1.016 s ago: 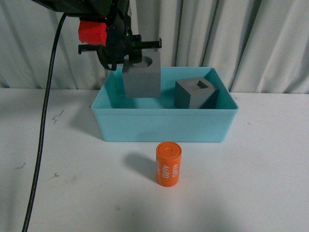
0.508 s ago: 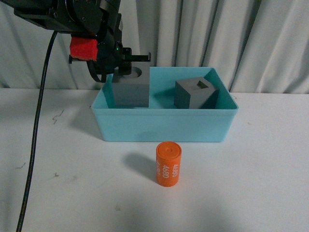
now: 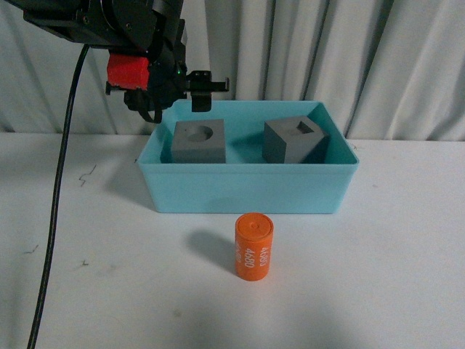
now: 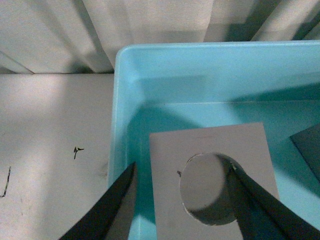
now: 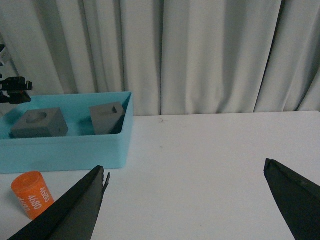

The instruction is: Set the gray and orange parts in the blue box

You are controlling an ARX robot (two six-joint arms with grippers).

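Standing at lower centre on the desk, the cylinder looks light, rigid and smooth: pinch across its curved sides. The cubes sit in the box; left fingers and right fingers are apart.

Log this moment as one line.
left gripper: open above round-recess cube | square-recess cube: also in blue box | orange cylinder: on table, outside box | right gripper: open, empty
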